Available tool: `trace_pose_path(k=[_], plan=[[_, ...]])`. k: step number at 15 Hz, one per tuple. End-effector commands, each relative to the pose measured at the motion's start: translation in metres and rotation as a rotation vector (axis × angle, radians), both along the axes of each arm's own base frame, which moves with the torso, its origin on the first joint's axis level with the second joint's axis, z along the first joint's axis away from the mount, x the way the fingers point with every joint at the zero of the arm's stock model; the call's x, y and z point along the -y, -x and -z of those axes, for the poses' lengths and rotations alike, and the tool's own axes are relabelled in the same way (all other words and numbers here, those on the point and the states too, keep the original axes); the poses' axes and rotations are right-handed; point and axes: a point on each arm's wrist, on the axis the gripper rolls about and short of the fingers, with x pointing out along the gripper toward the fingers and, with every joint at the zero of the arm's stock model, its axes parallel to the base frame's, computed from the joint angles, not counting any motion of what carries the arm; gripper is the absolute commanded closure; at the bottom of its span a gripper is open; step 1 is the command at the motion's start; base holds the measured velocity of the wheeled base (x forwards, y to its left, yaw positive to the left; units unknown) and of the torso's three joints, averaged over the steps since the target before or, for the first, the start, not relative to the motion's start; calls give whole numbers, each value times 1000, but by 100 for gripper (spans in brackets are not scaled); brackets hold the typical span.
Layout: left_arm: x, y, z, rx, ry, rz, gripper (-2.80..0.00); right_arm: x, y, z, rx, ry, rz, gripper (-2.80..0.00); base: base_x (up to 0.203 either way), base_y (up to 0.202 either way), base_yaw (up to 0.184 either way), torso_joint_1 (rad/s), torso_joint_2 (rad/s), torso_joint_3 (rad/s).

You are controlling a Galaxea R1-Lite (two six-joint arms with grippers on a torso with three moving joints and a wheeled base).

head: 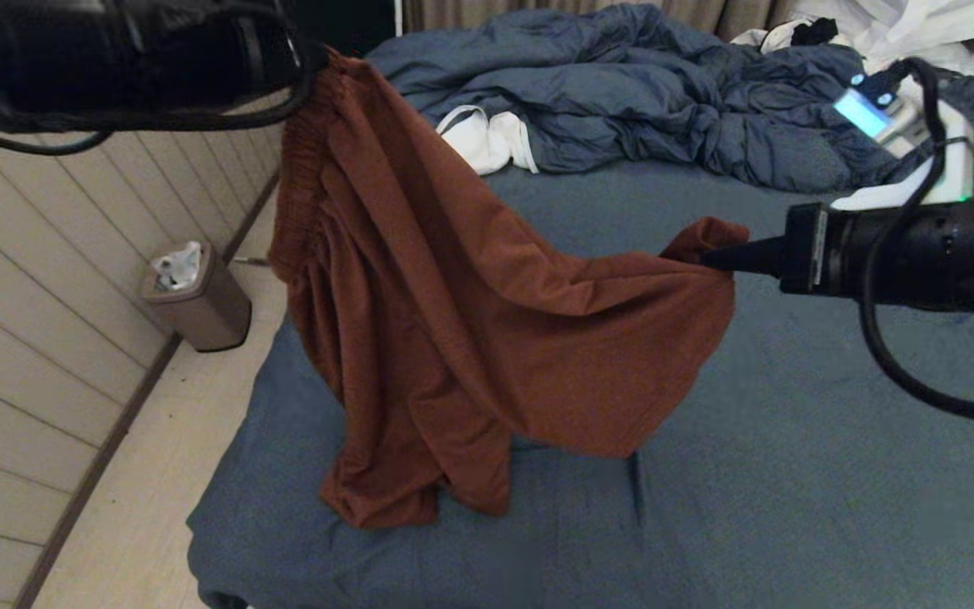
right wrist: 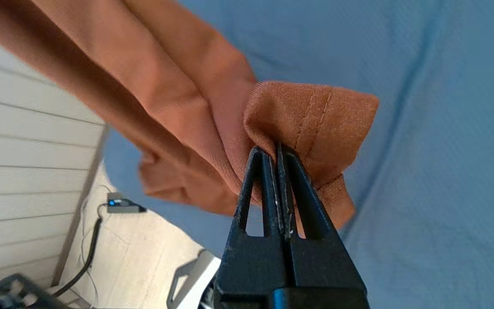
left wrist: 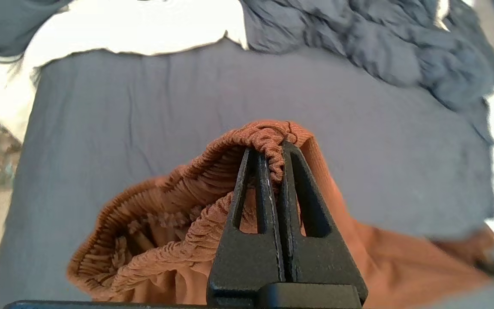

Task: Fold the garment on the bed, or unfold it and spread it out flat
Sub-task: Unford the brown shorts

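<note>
Shorts (head: 470, 313) lifted above bed (head: 791, 474), lowest folds brushing sheet; left gripper (left wrist: 272, 161) clenched on waistband, up high; right gripper (head: 711, 256) pinching hem, lower; long axis slanting down from left to right; probably needs levelling before spreading.

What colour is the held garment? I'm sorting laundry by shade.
Rust-brown, plain; the garment shows best in the head view.

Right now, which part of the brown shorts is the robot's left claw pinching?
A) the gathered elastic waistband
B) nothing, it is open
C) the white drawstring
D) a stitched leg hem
A: the left claw is shut on the gathered waistband of the shorts, seen in the left wrist view.
</note>
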Motion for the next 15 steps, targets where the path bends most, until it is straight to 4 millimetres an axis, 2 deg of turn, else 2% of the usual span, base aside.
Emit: trace_pose_path(k=[1, 6, 10, 15], plan=[[20, -51, 36, -44, -23, -28, 0, 4, -29, 21, -79, 19, 42, 0, 0, 0, 0, 0, 0, 0], [34, -118, 81, -42, -18, -91, 0, 6, -72, 43, -91, 16, 75, 0, 0, 0, 0, 0, 0, 0], [41, -165, 93, 2, 10, -146, 0, 12, -100, 53, -85, 14, 114, 0, 0, 0, 0, 0, 0, 0], [51, -191, 129, -29, -18, -156, 0, 19, -131, 70, -112, 19, 153, 0, 0, 0, 0, 0, 0, 0]])
